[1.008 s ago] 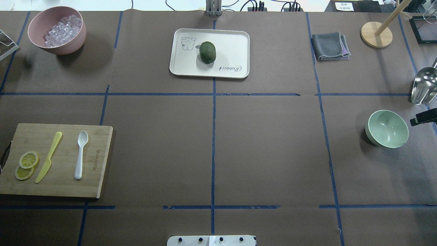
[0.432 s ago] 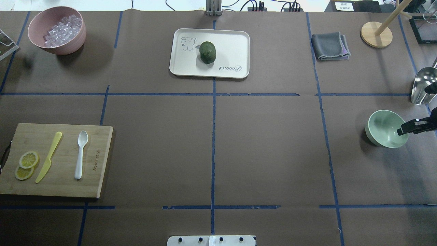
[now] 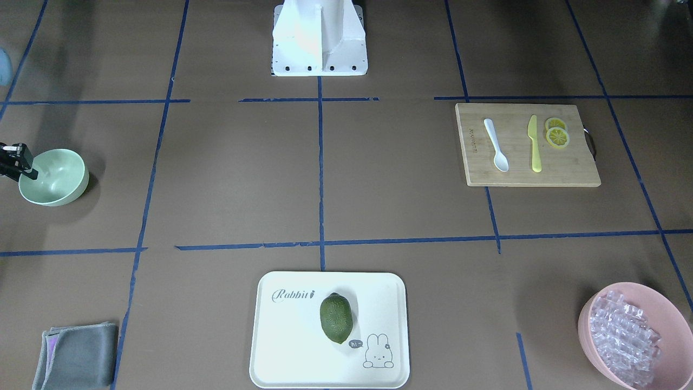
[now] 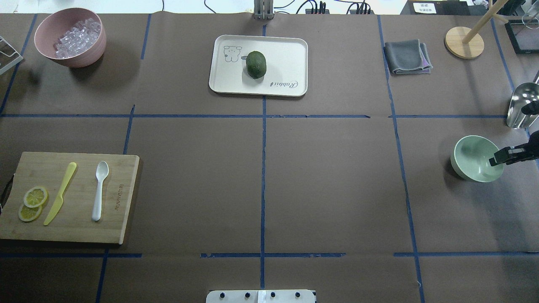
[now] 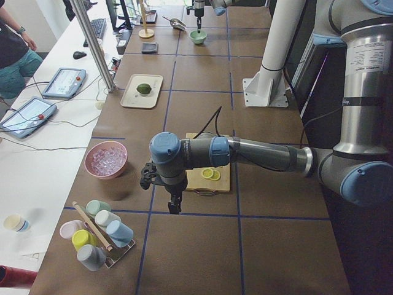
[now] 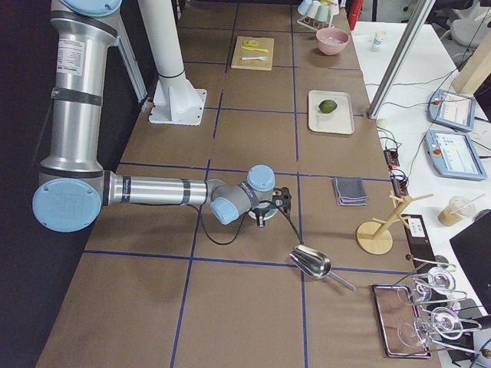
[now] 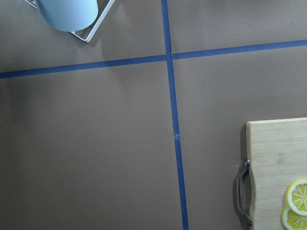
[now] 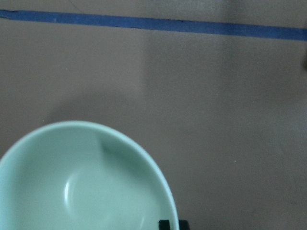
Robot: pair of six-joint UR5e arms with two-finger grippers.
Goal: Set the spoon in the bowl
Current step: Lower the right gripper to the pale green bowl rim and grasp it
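Since a second ago the right gripper (image 4: 497, 160) has slid inward, and its dark tip now hangs over the outer rim of the bowl (image 4: 471, 162); nothing else has shifted. Overhead, I also see the spoon (image 4: 99, 190) lying flat on the cutting board (image 4: 122, 198) beside the yellow knife (image 4: 61, 193), well apart from the bowl. The front-facing view agrees: the tip is at the bowl's rim and the spoon is on the board. From the left end, the left gripper (image 5: 175, 206) points down just off the board's end; I cannot tell whether it is parted or closed. From the right end, the right arm sits low over the bowl. My left wrist camera sees the board's handle end and the lemon slices (image 7: 298, 207). My right wrist camera sees the bowl's glossy inside and one fingertip (image 8: 168, 224) on each side of its rim; those fingers are parted.
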